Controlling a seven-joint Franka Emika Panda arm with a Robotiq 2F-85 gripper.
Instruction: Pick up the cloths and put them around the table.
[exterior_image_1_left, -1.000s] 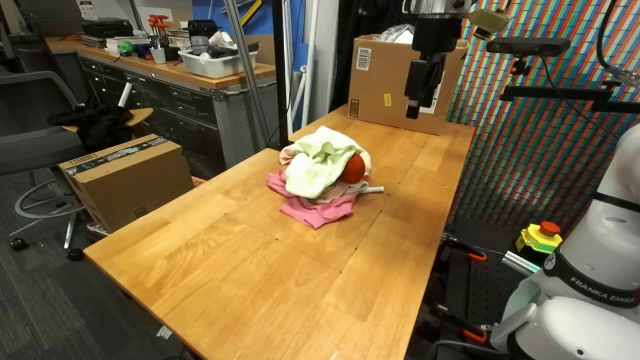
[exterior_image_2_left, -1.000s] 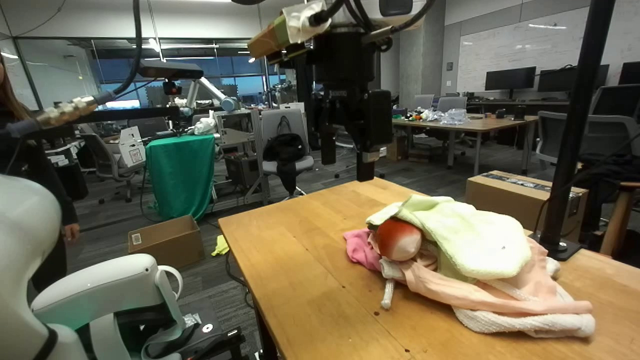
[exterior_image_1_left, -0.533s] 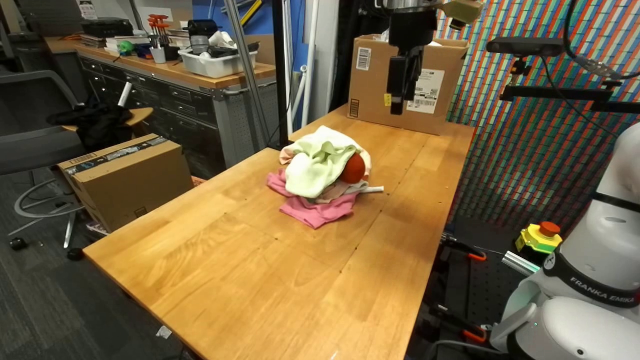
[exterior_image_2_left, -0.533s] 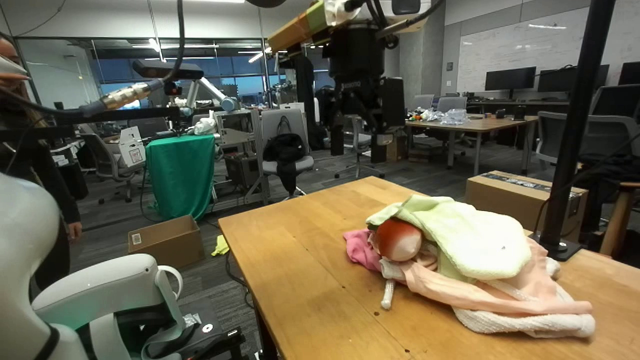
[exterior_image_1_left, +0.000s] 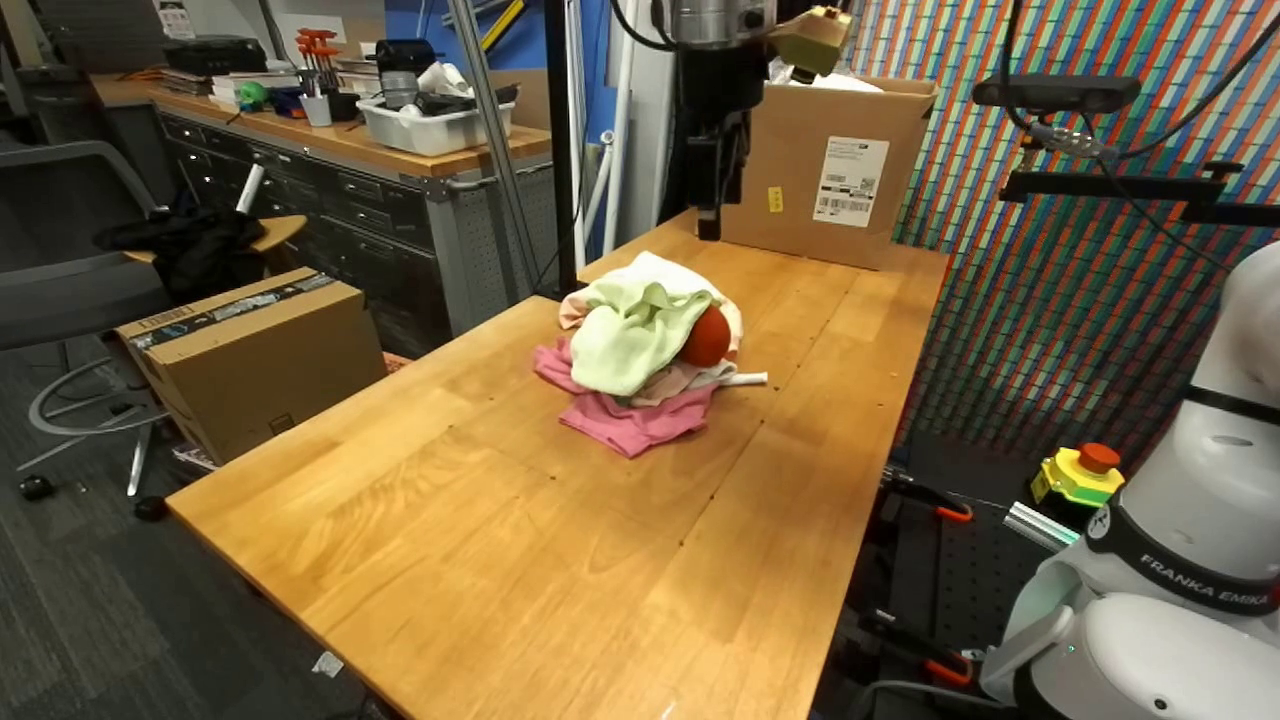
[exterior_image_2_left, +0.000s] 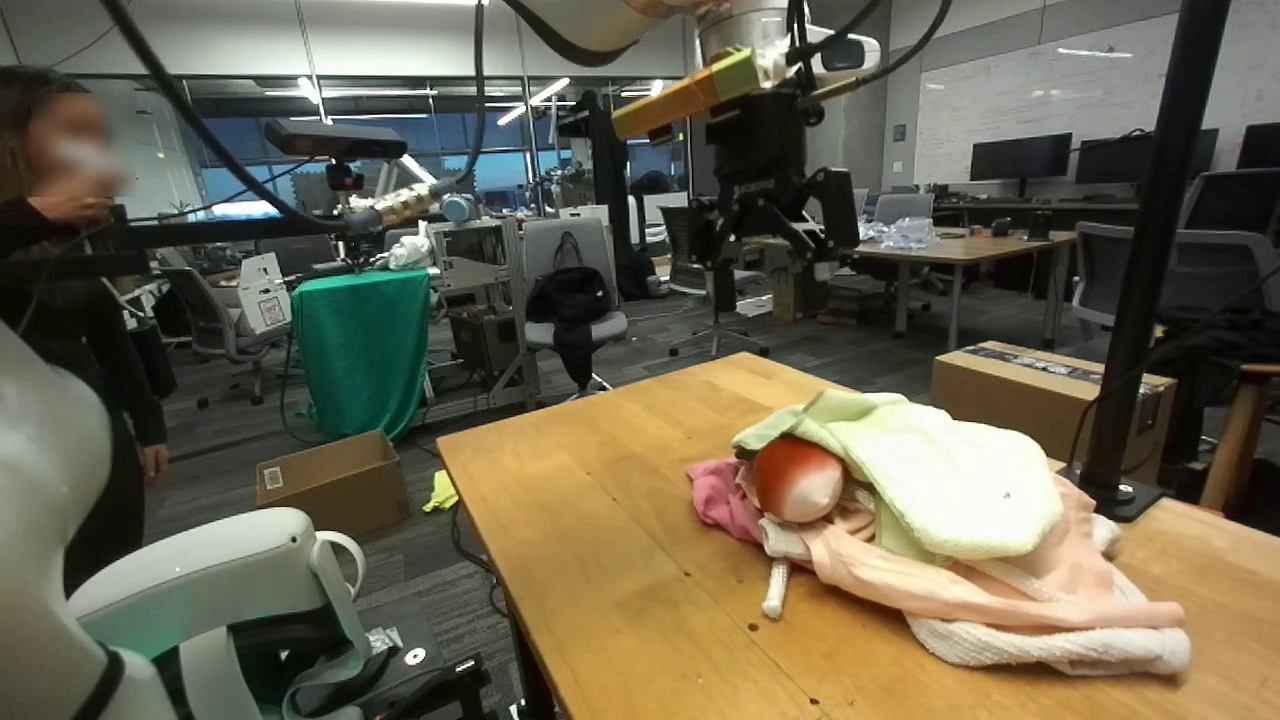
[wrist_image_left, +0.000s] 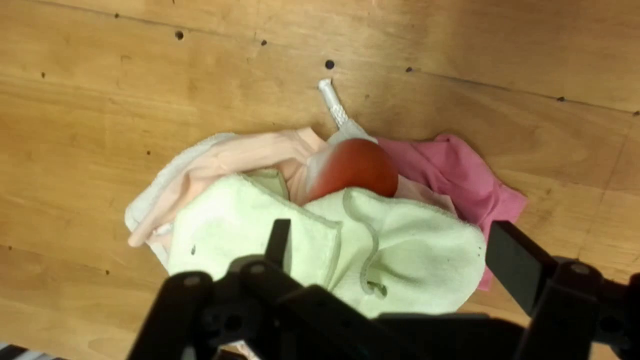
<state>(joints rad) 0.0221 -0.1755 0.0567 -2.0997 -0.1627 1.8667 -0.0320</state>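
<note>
- Gripper (wrist_image_left: 390, 232), one: fingers spread wide, nothing between them, hanging well apart from the cloths (exterior_image_1_left: 635, 345).
- Cloths, one heap on the table (exterior_image_1_left: 450, 560), not yet shared out around it: yellow-green cloth (wrist_image_left: 425, 280) on top, peach cloth (exterior_image_2_left: 930, 588) and whitish cloth (exterior_image_2_left: 1060, 643) beneath, pink cloth (wrist_image_left: 465, 185) jutting at one side.
- Hazard, red toy (exterior_image_2_left: 795, 480): tucked under the yellow-green cloth's edge; lifting there could drag it along and set it rolling.
- Hazard, layers: a deep bite may take yellow-green and peach together; a shallow one may let fabric slip.
- Hazard, white rope (exterior_image_2_left: 775, 590): one end pokes out; how far it runs beneath I cannot tell, so it may snag.
- Surface: honey-brown planks, dark holes (wrist_image_left: 329, 64); cardboard box (exterior_image_1_left: 790, 150) at one end, black post (exterior_image_2_left: 1154, 250) just beside the heap.
- Room: grey carpet (exterior_image_1_left: 100, 600), carton (exterior_image_1_left: 260, 370) on it, cluttered workbench (exterior_image_1_left: 340, 145), person (exterior_image_2_left: 90, 320) standing by.
</note>
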